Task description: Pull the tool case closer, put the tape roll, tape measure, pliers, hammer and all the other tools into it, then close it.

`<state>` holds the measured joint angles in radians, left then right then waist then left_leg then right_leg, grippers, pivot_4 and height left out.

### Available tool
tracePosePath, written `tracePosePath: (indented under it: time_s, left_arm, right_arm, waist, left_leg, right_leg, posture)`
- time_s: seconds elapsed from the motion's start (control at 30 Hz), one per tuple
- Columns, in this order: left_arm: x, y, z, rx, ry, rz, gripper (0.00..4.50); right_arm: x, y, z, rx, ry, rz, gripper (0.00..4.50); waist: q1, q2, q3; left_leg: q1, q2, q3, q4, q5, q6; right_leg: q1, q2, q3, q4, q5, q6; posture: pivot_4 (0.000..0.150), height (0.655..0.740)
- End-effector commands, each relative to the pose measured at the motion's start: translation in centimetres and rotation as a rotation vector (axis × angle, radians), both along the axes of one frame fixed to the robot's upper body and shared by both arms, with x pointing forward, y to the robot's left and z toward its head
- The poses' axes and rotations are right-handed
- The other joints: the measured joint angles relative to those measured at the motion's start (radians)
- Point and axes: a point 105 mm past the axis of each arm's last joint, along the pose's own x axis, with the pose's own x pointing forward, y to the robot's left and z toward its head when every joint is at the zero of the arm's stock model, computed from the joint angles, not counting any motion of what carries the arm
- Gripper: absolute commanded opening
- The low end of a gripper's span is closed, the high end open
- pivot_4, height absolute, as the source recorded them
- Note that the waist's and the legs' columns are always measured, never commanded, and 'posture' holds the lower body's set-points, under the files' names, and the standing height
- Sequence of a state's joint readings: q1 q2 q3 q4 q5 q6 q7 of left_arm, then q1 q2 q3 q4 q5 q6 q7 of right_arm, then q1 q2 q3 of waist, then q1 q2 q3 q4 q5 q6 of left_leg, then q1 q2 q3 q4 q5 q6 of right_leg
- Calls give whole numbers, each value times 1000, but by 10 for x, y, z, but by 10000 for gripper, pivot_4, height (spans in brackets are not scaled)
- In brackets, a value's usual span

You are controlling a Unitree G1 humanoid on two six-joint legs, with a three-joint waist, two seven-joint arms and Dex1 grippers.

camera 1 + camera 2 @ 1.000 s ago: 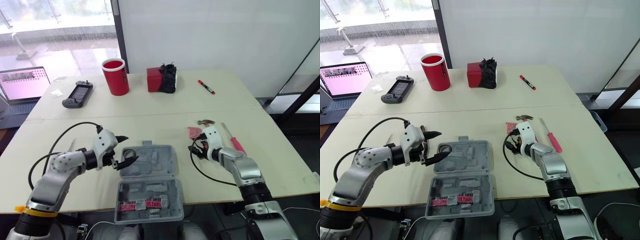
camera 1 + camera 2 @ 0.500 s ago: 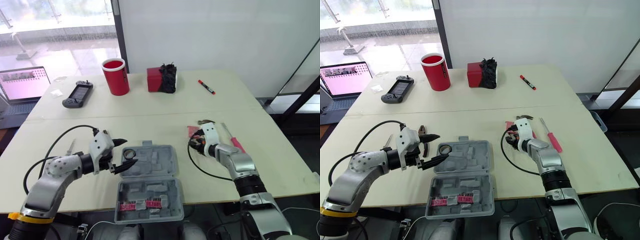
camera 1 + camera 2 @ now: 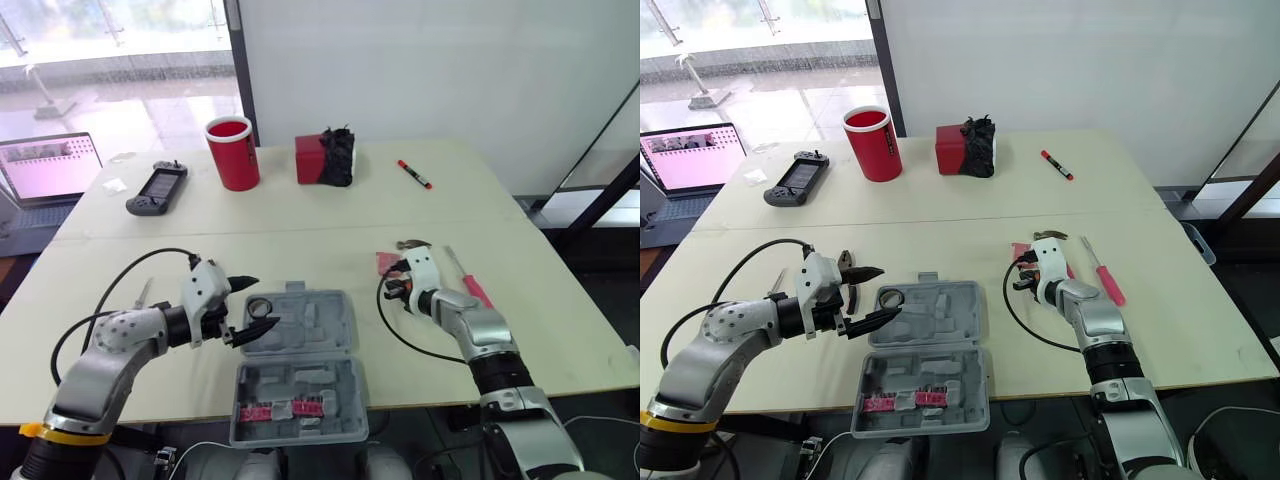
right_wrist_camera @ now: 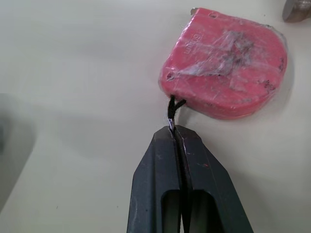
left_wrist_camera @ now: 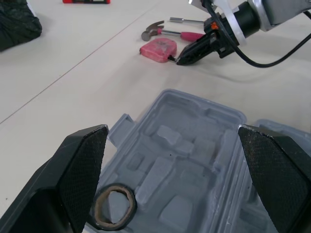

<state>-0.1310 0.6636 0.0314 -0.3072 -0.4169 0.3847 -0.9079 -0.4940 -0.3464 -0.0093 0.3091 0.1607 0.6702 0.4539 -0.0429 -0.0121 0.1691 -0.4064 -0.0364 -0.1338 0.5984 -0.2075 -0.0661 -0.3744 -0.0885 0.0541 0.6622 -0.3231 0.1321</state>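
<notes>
Change: we see little shift from a second ago; the right arm remains at the tape measure, the left has dipped and come back beside the case.
Right gripper (image 4: pixel 175 132): its two black fingers are pressed together, pinching the thin black wrist cord (image 4: pixel 173 108).
Tape measure: the pink-red, rounded plastic tape measure (image 4: pixel 226 65) lies flat on the cream table (image 3: pixel 300 215), just beyond the fingertips, joined to them by the cord alone.
Handling: we judge it compact and fairly dense, with a hard shell under what looks like glossy film, so slippery across its faces.
Hold: by the cord it will likely drag or swing, and the cord could slide out; a grip across the two flat faces looks surer to us.
Neighbours: the steel-headed hammer (image 5: pixel 158 30) and the pink-handled screwdriver (image 3: pixel 470 285) lie just past it.
Case: the open grey moulded-plastic tool case (image 5: pixel 194 141) sits well apart, toward the left arm.
Tape roll: the brownish ring of tape (image 5: pixel 133 206) already lies in a corner pocket.
Left gripper (image 5: pixel 171 131): fingers spread wide, holding nothing, above that corner.
</notes>
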Motion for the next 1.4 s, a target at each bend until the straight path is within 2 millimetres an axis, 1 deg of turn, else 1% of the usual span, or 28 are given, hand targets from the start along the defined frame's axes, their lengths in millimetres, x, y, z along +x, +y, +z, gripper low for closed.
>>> tracePosePath:
  time_s: [0.03,0.2,0.23,0.4,0.5,0.57,0.67,0.77,0.9,0.97,1.1,1.2,1.27,1.37,1.4]
  left_arm:
    - [-3,-5,7,-21,-15,-37,45000]
    - [-3,-10,6,-18,-8,-69,45000]
    - [-4,-12,6,-22,-2,-81,45000]
    - [-6,-21,5,-30,19,-130,45000]
    - [-5,-25,3,-32,30,-157,45000]
    - [-4,-27,2,-30,33,-171,45000]
    - [-1,-34,1,-38,43,-206,45000]
    - [1,-38,0,-50,56,-224,45000]
    - [2,-40,-1,-48,67,-251,45000]
    - [3,-41,-2,-46,69,-261,45000]
    - [5,-43,-2,-42,69,-271,45000]
    - [6,-47,-2,-46,69,-284,45000]
    - [6,-48,-1,-64,80,-288,45000]
    - [6,-47,-1,-65,80,-288,45000]
    - [6,-47,-1,-64,78,-287,45000]
  right_arm:
    - [-14,1,1,3,28,43,211]
    - [-36,0,6,1,48,82,211]
    - [-43,0,6,1,57,90,211]
    - [-71,0,2,0,101,100,211]
    - [-95,3,-3,13,147,113,211]
    - [-105,5,-5,29,171,113,211]
    - [-137,13,-16,130,289,99,211]
    - [-159,16,-20,162,355,91,211]
    - [-174,17,-21,180,394,76,211]
    - [-179,19,-21,192,404,69,211]
    - [-180,19,-22,216,409,49,211]
    - [-181,23,-22,309,431,14,211]
    - [-180,23,-17,355,429,8,5902]
    - [-184,11,-13,330,439,15,17127]
    - [-185,6,-9,324,440,26,21902]
  waist:
    - [0,0,0]
    - [0,0,0]
    - [0,0,0]
    - [-1,0,0]
    - [2,0,0]
    - [4,0,0]
    - [5,0,0]
    - [5,0,0]
    - [1,0,0]
    - [2,0,0]
    - [2,0,0]
    - [4,0,0]
    - [1,0,0]
    - [3,0,0]
    - [5,0,0]
  left_leg:
    - [0,0,0,0,0,0]
    - [0,0,0,0,0,0]
    - [0,0,0,0,0,0]
    - [0,0,0,0,0,0]
    - [0,0,-1,0,0,0]
    - [-1,0,-1,0,0,0]
    - [-1,0,-1,0,0,0]
    - [-1,0,-2,0,0,0]
    - [-1,0,-2,0,0,0]
    - [-1,0,-2,0,0,0]
    - [-1,0,-2,0,0,0]
    - [-1,0,-3,0,0,0]
    - [-1,0,-2,0,0,0]
    - [-1,0,-2,0,0,0]
    - [-1,0,-2,0,0,0]
  right_leg:
    - [0,0,0,0,0,0]
    - [0,0,0,0,0,0]
    - [0,0,0,0,0,0]
    - [0,0,0,-1,0,0]
    - [0,0,-1,-1,0,0]
    - [0,0,-1,-1,0,0]
    - [1,0,-1,-2,0,0]
    - [1,0,-2,-2,0,0]
    - [1,0,-1,-2,0,0]
    - [1,0,-2,-2,0,0]
    - [1,0,-2,-2,-1,0]
    - [1,0,-2,-2,-1,0]
    - [1,0,-2,-2,-1,0]
    - [1,0,-2,-2,0,0]
    - [1,0,-2,-2,0,0]
  posture:
    - [1500,7400]
    - [1500,7400]
    - [1500,7400]
    - [1500,7400]
    - [1500,7400]
    - [1500,7400]
    - [1500,7400]
    - [1500,7400]
    - [1500,7400]
    - [1500,7400]
    - [1500,7400]
    - [1500,7400]
    - [1500,7400]
    - [1500,7400]
    - [1500,7400]
